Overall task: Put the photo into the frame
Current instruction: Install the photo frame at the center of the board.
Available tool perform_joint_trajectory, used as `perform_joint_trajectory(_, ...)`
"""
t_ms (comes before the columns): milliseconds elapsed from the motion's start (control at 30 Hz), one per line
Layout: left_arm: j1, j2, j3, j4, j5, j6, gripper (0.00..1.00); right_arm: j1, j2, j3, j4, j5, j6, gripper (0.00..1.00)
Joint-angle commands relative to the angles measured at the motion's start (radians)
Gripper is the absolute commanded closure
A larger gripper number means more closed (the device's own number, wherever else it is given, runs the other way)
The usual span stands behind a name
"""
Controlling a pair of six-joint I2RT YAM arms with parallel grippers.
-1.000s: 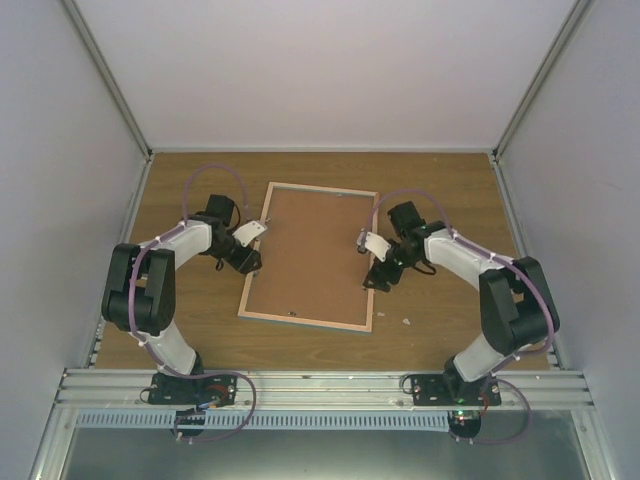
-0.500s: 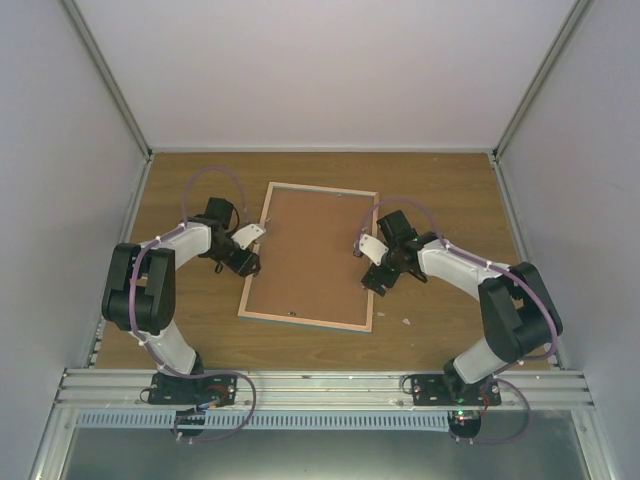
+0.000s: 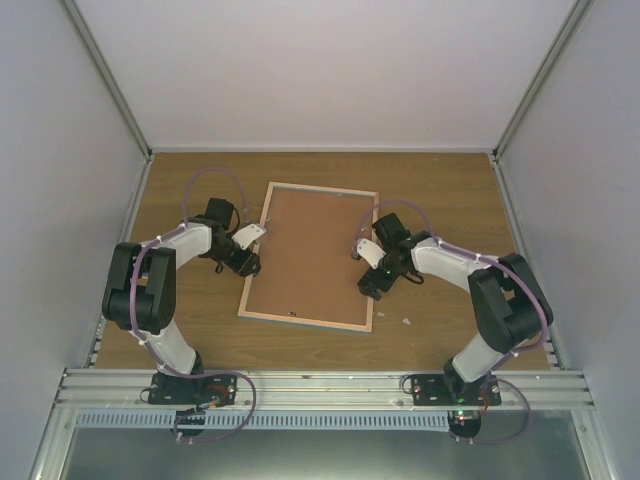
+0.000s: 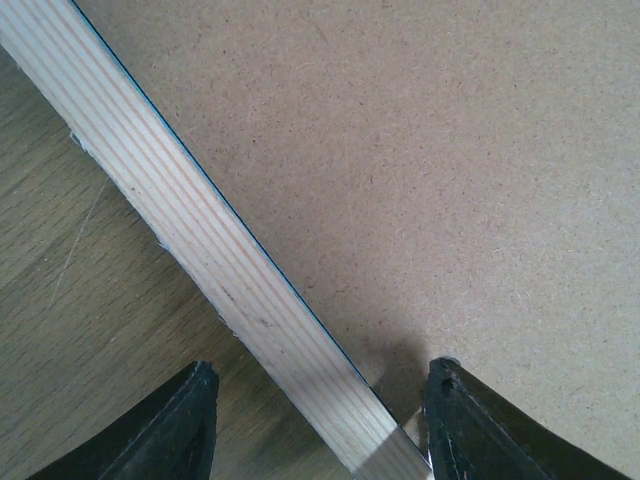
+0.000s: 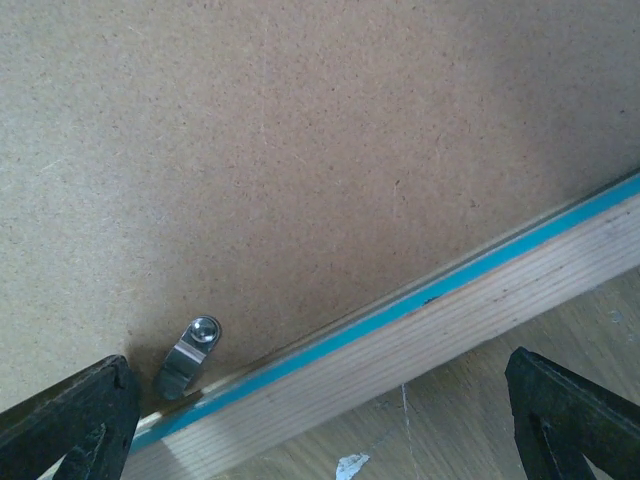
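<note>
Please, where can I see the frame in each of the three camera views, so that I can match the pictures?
Top external: the frame lies back up in the middle of the table.
Left wrist: its brown board fills the upper right.
Right wrist: the brown board fills the upper left.
Shared landmark: the light wood edge, a thin border from above, a diagonal strip in both wrist views.

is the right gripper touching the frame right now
Cannot tell. In the right wrist view the right gripper stands open astride the wood edge of the frame, but no view shows contact or a gap under its fingertips.
</note>
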Motion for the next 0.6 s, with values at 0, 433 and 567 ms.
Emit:
perform_joint_trajectory(0, 0.010, 0.010, -0.018, 0.043, 0.010, -0.008, 0.42, 0.020, 0.039, 0.009, -0.008, 0.043, 0.039, 0.00)
perform_joint_trajectory(433, 0.018, 0.015, -0.028, 0.047, 0.016, 0.007, 0.43, 0.020, 0.056, 0.024, -0.036, 0.015, 0.032, 0.50)
perform_joint_trajectory(567, 0.019, 0.011, -0.032, 0.046, 0.020, 0.012, 0.44, 0.020, 0.051, 0.037, -0.046, 0.006, 0.030, 0.59)
